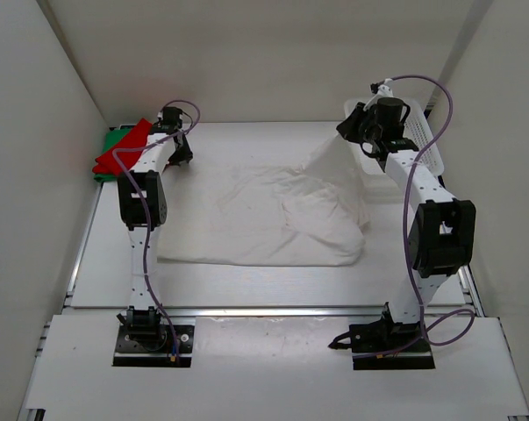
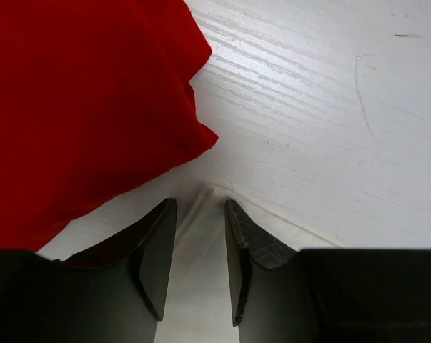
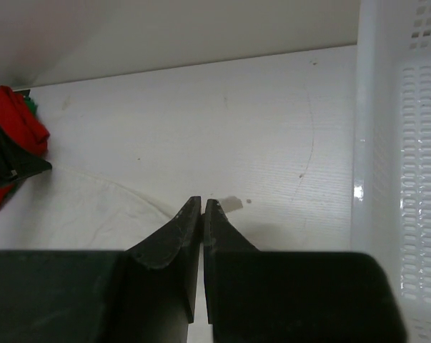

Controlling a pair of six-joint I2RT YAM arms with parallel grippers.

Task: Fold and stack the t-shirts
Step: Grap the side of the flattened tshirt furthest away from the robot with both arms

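Note:
The white t-shirt point(image 1: 273, 215) lies spread and rumpled across the middle of the table. Its back right corner is pulled up into a peak by my right gripper point(image 1: 345, 132), which is shut on it. In the right wrist view the right gripper point(image 3: 202, 201) has its fingers pressed together, with the white t-shirt point(image 3: 72, 214) trailing off to the left. The red t-shirt point(image 1: 128, 145) lies on the green t-shirt point(image 1: 109, 138) in the back left corner. My left gripper point(image 2: 201, 204) stands open beside the red t-shirt point(image 2: 79, 107), its jaws astride a ridge of the white t-shirt point(image 2: 197, 286).
A white mesh basket point(image 1: 426, 145) stands at the back right against the wall, close beside the right gripper, and its wall point(image 3: 408, 179) fills the right of the right wrist view. White walls close in the table on three sides.

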